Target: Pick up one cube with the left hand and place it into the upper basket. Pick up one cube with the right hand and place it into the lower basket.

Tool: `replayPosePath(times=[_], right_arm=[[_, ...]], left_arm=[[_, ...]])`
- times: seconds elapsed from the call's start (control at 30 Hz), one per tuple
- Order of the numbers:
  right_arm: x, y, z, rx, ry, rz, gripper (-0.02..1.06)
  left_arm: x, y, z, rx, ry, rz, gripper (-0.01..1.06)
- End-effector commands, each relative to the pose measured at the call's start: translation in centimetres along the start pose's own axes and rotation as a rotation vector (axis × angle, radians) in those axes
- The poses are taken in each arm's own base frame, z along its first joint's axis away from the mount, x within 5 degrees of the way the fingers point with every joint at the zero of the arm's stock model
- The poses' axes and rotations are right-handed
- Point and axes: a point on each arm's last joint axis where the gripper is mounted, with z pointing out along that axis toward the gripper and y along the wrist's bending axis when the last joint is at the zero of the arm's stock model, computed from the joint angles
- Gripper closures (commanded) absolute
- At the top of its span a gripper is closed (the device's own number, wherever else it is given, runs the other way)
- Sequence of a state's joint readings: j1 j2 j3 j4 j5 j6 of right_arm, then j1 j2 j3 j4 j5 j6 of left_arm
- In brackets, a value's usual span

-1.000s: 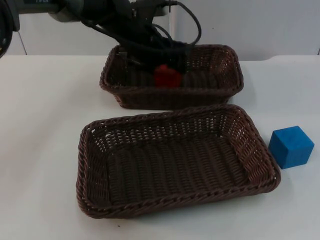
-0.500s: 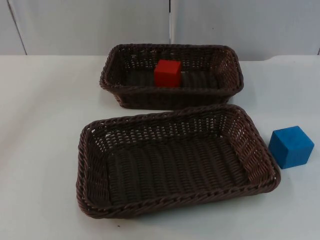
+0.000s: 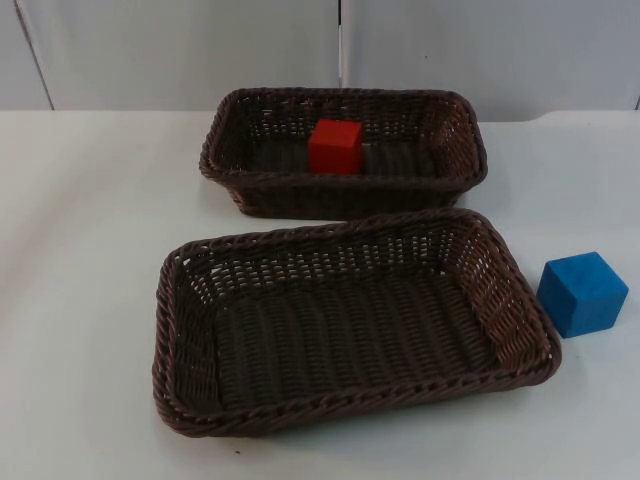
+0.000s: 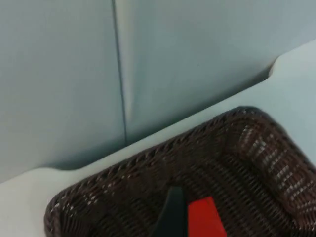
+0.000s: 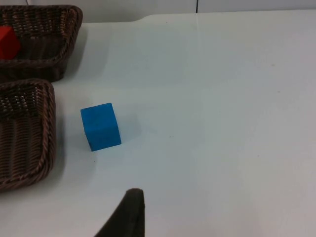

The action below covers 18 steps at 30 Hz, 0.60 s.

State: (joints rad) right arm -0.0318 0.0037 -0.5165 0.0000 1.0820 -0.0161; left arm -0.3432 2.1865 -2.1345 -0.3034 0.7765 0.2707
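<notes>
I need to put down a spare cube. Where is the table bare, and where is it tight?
Bare table lies left of both baskets, and beyond the blue cube. The lower basket is unfilled. It is tight between it and the upper basket, which holds the red cube.

You won't find any readable text, label, brand, number or sign here. The red cube (image 3: 335,146) in the upper dark brown woven basket (image 3: 232,160) has plain faces, and so does the blue cube (image 3: 582,293) at the right of the top view. The lower dark brown woven basket (image 3: 170,330), the white table top (image 3: 90,250) and the grey partition wall (image 3: 180,50) carry no markings you could read.
</notes>
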Motion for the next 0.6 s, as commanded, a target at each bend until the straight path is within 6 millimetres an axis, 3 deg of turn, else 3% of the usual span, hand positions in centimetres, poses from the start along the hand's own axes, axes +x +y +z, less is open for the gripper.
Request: replayPosePath(times=[0.0, 0.57], right_arm=[[0.0, 0.0, 0.0, 0.005, -0.004, 0.000, 0.00], [0.0, 0.0, 0.0, 0.005, -0.004, 0.000, 0.00]], left_arm=[[-0.3, -0.3, -0.8, -0.012, 0.010, 0.004, 0.31], [-0.5, -0.9, -3.5, -0.001, 0.085, 0.008, 0.31]])
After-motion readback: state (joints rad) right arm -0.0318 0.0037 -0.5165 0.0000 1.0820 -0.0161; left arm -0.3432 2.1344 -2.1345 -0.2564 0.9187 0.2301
